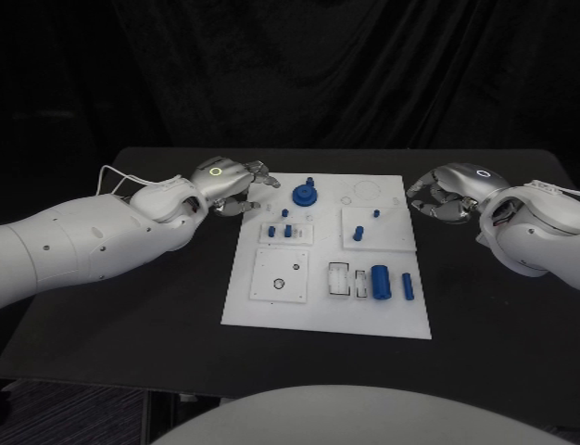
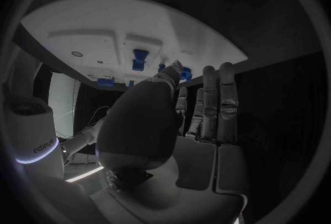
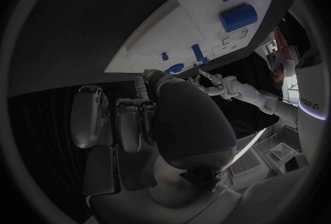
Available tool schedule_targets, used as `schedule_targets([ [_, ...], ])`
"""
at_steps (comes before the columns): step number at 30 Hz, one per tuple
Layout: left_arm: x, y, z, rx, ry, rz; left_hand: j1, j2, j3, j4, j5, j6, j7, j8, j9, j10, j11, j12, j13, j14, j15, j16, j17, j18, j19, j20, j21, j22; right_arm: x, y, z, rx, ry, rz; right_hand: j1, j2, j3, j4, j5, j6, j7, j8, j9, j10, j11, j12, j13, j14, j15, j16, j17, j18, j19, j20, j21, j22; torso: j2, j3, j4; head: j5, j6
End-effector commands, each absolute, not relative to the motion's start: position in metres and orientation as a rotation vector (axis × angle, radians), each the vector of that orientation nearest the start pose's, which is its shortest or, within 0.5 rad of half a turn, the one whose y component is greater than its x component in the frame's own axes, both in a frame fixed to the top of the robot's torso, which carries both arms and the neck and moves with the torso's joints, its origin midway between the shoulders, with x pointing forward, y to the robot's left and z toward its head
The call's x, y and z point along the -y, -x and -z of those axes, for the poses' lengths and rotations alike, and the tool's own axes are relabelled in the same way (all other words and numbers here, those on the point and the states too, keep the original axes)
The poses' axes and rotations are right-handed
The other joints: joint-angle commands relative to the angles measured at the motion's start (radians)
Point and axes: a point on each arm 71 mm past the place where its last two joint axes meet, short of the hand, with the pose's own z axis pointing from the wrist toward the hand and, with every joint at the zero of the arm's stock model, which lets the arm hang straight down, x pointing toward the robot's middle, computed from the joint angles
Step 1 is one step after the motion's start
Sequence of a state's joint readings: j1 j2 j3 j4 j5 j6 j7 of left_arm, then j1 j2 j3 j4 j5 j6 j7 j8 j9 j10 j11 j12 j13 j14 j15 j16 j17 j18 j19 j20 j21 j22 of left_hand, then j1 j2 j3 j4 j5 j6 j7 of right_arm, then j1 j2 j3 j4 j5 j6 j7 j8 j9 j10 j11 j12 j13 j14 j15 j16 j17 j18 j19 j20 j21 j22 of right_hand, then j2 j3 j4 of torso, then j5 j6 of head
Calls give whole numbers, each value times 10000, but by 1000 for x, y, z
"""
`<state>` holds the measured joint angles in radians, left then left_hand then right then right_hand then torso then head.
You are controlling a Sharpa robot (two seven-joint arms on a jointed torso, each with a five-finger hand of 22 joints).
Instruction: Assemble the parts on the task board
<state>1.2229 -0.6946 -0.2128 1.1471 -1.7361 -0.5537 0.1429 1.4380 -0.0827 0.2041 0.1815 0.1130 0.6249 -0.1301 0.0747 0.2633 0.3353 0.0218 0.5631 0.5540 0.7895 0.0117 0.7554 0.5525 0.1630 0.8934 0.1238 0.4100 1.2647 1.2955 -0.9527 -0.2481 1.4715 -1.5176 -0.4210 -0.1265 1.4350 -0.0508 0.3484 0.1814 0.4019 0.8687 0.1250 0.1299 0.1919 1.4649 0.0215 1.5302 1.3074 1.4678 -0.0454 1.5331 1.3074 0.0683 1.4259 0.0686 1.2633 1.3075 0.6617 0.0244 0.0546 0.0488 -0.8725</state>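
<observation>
Two white arms are seen over the black table [image 1: 130, 315], one from each side, and each ends in a silver hand. The white rectangular task board [image 1: 328, 320] lies flat in the middle of the table, between the two hands.

The left hand [image 1: 234, 185] is placed at the far left corner of the board, just beside its edge. In the left wrist view its fingers [image 2: 219, 104] are stretched out side by side, apart from the thumb, and nothing is held in them. The right hand [image 1: 447, 196] is placed just beside the far right edge of the board. Its fingers [image 3: 129, 124] are seen curled inward in the right wrist view, and no part is seen between them; whether something small is hidden in the palm cannot be told.

On the board, the large blue cylinder part [image 1: 381, 282] lies near the front right, with the thin blue rod part [image 1: 407, 286] just beside it. The round blue knob part [image 1: 304, 195] stands near the far edge, close to the left hand. Several small blue peg parts [image 1: 281, 230] stand in the middle of the board, and two more small blue pegs stand to their right.
</observation>
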Motion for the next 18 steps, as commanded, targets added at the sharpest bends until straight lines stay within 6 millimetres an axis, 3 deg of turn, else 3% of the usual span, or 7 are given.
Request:
schedule_targets([
  [1, -232, -509, 221, -12590, -5926, 5668, -222, 4, -66, 275, 110, 248, 52, 84, -41, -218, -130, 631, -319, -518, 47, -1170, -418, 20, -852, 18, -924, -244, 280, -480, 205, -16361, 1750, -3976, 35, -161, 44, -89, -29, 536, -28, 332, 153, -388, 101, -508, 1143, 820, 90, -298, 2109, 131, -192, 25, -457, 1431, 9, -9, -2, 65, -2],
  [5, -249, -498, 215, -12256, -5424, 6379, -638, 143, -44, 754, 659, 1119, 390, 208, -76, 145, -433, 1415, -1014, -1450, 173, -2781, -730, -61, -2180, -75, -2106, -539, 281, -477, 202, -16047, 1750, -4173, 126, -229, -87, -306, 98, 1148, -175, 1199, 671, -2093, 83, -1908, -644, 686, 78, -690, 1819, 230, -416, 28, -1025, 1237, 12, -37, 2, 107, -2],
  [7, -256, -491, 212, -12393, -4624, 7019, -1019, 196, -104, 948, 837, 1305, 541, 179, -109, 307, -278, 1454, -1263, -1979, 265, -3689, -980, -164, -2948, -94, -2696, -806, 281, -474, 200, -15870, 1734, -4280, 136, -256, -184, -369, 119, 1028, -212, 1946, 1200, -3207, 30, -3053, -1906, 633, 72, -859, 1696, 270, -479, 1, -1279, 1153, 5, -63, 12, 116, -2],
  [11, -263, -480, 210, -13424, -2237, 8978, -883, 435, -424, 1077, 1479, 2585, 1397, 257, -172, 968, -420, 929, -2386, -2658, 837, -6016, -1531, -489, -5566, 133, -3503, -1951, 280, -474, 192, -15563, 1716, -4390, 113, -419, -109, -309, 85, 549, -195, 2561, 1667, -5719, 119, -5536, -4591, 334, 96, -1808, 980, 356, -667, 35, -1889, 950, -26, -103, 26, 126, -2],
  [13, -264, -477, 211, -14135, -707, 10419, -781, 555, -618, 1046, 1456, 2640, 1480, 64, -293, 926, -347, 623, -2844, -2680, 853, -6579, -1705, -431, -5837, 248, -3488, -2339, 278, -476, 186, -15481, 1768, -4405, 116, -496, 27, -239, 45, 337, -131, 2750, 1807, -6409, 203, -6492, -5336, 186, 147, -2337, 562, 410, -777, 71, -2251, 824, -42, -124, 42, 124, -2],
  [15, -263, -475, 212, -14630, 678, 11815, -856, 857, -830, 1059, 1733, 2294, 1723, -97, -576, 79, -73, -305, -3722, -5818, 866, -7190, -3742, -367, -7006, 414, -3484, -3014, 275, -477, 181, -15528, 1850, -4420, 91, -540, 202, -108, -69, -154, 15, 2592, 1749, -6955, 332, -7344, -5905, 103, 275, -2585, 354, 442, -873, 147, -2543, 729, -47, -119, 51, 137, -2],
  [18, -262, -474, 215, -14919, 1923, 13110, -1176, 1141, -1630, 1093, 2606, 1452, 1798, -100, -1014, -1375, -30, -2120, -4746, -7158, 834, -7378, -4870, -61, -7397, 668, -3546, -4488, 270, -479, 177, -15561, 1983, -4499, 47, -635, 337, 38, -308, -508, 85, 2344, 1615, -7296, 478, -8282, -6635, -10, 419, -2876, 102, 481, -964, 246, -2799, 654, -51, -128, 91, 120, -2],
])
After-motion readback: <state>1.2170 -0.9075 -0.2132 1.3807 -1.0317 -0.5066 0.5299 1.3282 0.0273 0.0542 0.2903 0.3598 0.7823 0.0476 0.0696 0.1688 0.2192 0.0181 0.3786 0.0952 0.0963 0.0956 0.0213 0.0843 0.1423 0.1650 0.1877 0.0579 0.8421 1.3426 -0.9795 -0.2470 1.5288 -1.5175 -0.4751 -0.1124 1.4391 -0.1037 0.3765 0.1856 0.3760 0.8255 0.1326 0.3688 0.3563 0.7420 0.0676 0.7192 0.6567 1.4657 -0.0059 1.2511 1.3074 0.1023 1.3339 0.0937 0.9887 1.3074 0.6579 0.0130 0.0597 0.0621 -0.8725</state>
